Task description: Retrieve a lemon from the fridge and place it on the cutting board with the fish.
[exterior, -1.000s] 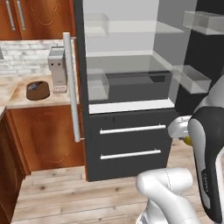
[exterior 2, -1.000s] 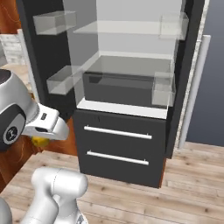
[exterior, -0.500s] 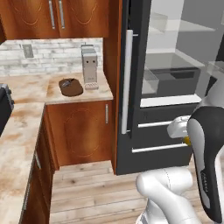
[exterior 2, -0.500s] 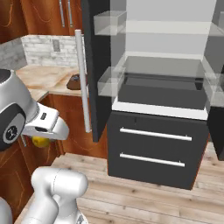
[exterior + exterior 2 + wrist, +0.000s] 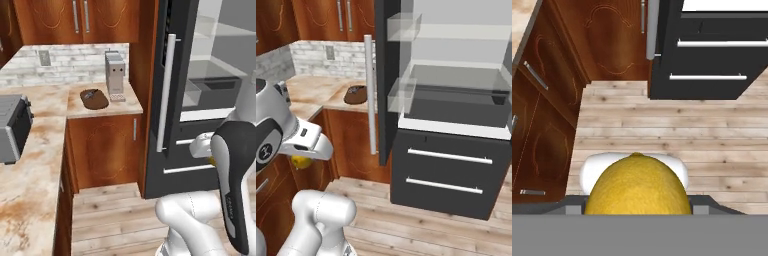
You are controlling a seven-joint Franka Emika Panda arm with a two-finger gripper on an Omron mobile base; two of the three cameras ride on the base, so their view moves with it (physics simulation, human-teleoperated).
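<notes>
Holding the lemon (image 5: 638, 184) close in front of the hand camera, the gripper (image 5: 302, 161) sits low beside the arm, and a bit of yellow shows beneath the white hand in the right base view. The jaws stand partly apart with the fruit between them, though the finger tips themselves are hidden behind it. Below it lies pale wooden floor (image 5: 662, 125), with brown cabinets (image 5: 547, 120) to the left. The fridge (image 5: 451, 115) stands open on the right, its dark door (image 5: 167, 95) with the long white handle swung out, clear shelves and 2 lower drawers visible. Far on the left, the cutting board (image 5: 94, 98) rests on the marbled counter (image 5: 45, 120), just beside a grey appliance (image 5: 114, 75); the fish (image 5: 90, 93) lies on the board. A toaster (image 5: 14, 127) sits on the near left counter.
</notes>
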